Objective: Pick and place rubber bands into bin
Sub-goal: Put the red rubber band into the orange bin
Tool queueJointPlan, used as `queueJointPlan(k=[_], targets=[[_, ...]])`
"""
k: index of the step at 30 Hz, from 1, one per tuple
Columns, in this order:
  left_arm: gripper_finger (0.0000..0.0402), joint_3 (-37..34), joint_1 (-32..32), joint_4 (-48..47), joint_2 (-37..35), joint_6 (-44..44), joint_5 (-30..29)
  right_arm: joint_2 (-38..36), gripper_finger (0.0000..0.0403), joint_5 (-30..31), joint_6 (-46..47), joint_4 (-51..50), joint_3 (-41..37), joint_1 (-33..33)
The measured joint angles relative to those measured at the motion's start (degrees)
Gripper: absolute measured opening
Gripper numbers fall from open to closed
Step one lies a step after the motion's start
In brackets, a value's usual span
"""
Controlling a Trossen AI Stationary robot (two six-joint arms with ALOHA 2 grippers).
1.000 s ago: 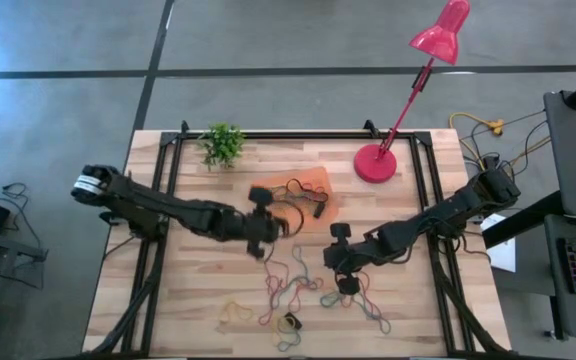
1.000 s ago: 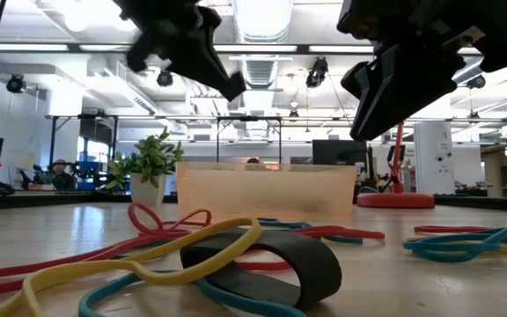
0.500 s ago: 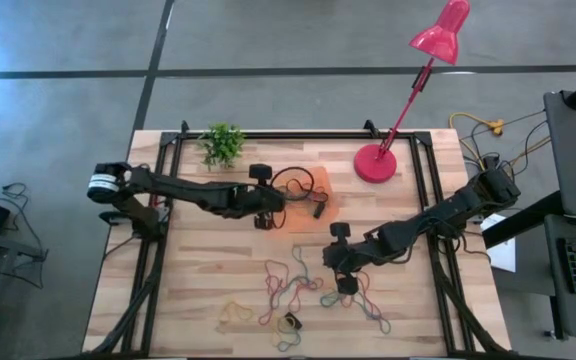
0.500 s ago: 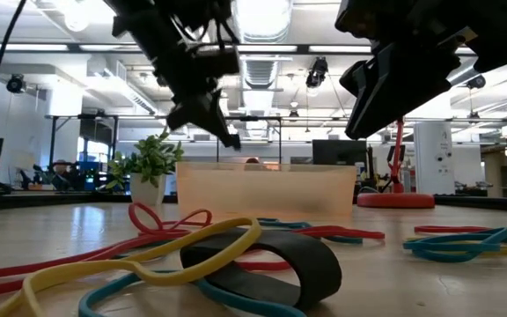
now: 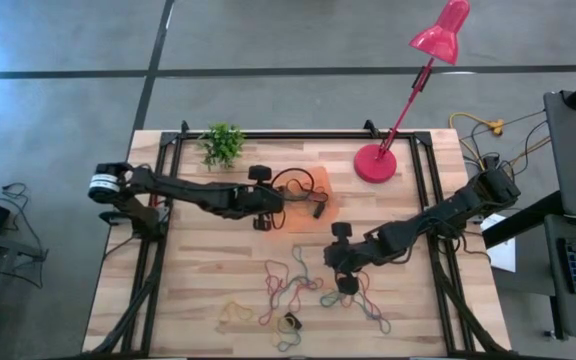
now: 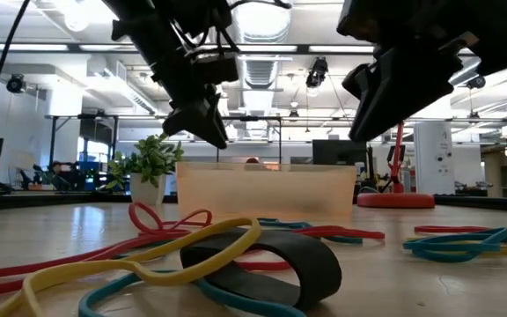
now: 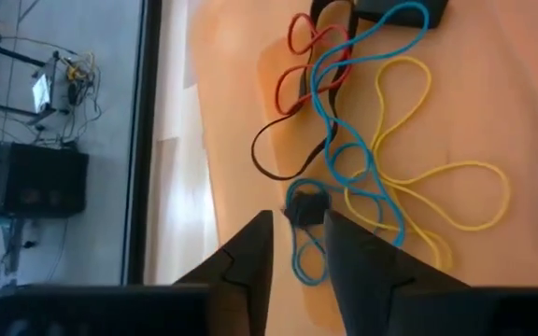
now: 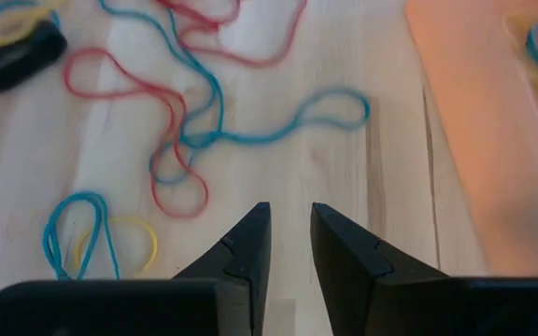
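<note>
Several rubber bands (image 7: 362, 159) are already lying in the bin (image 5: 320, 183): blue, yellow, red and a dark one, tangled together on its orange floor. The left gripper (image 7: 297, 245) hangs over the bin's near-left edge with its fingers a small gap apart and nothing pinched between them, so I'd say this is the drop-off step, band let go. Next it probably needs to swing off the bin toward the loose pile.

Plenty more bands (image 5: 293, 285) are scattered on the table on the near side of the bin, red, blue, yellow, plus a chunky black one (image 6: 267, 264). The right gripper (image 8: 283, 245) hovers just above that pile, to the bin's near right, fingers a little apart and empty. Its next move looks like a straight dip onto one strand and a pinch, tricky since the loops overlap
</note>
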Motion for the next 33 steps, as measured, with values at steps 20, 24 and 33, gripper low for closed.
queueJointPlan(k=[20, 24, 33], targets=[[0.0089, -1.5, -7.7, -7.7, -1.4, -12.1, 4.3, 0.1, 0.0084, -5.3, 17.3, -2.3, -5.9, 3.6], [0.0089, -1.5, -8.1, -7.6, -1.4, -12.2, 4.3, 0.1, 0.0112, -7.5, 21.4, -2.2, -6.5, 3.9], [0.0089, -1.5, -8.1, -6.7, -1.4, -12.2, 4.2, 0.1, 0.0178, -7.8, 27.6, -2.3, -8.6, 6.1]])
